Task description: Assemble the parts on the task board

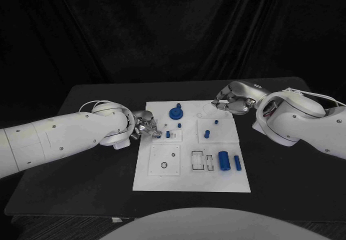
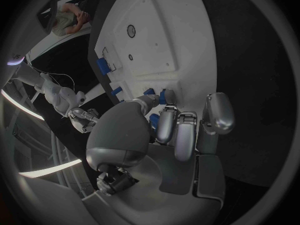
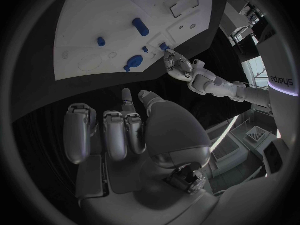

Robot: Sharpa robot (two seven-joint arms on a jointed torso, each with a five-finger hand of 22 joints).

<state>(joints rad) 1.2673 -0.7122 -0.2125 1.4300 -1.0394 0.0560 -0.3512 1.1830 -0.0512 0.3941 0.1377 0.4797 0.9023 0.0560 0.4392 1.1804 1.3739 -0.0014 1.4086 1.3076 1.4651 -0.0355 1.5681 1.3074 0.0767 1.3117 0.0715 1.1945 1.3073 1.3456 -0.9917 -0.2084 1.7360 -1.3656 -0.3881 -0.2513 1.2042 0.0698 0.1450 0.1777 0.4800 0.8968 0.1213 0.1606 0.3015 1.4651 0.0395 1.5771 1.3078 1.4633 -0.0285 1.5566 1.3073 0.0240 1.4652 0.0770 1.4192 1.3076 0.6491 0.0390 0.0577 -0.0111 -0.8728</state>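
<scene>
At the left hand's [image 1: 142,126] fingertips [image 2: 164,99] a small blue peg [image 2: 162,96] seems pinched, above the board [image 1: 189,175]; another peg [image 1: 168,134] stands just beyond. Best lower it straight, I judge. The right hand [image 1: 234,100] hangs curled and empty off the board's far corner. The actual pinch is hard to make out.
</scene>
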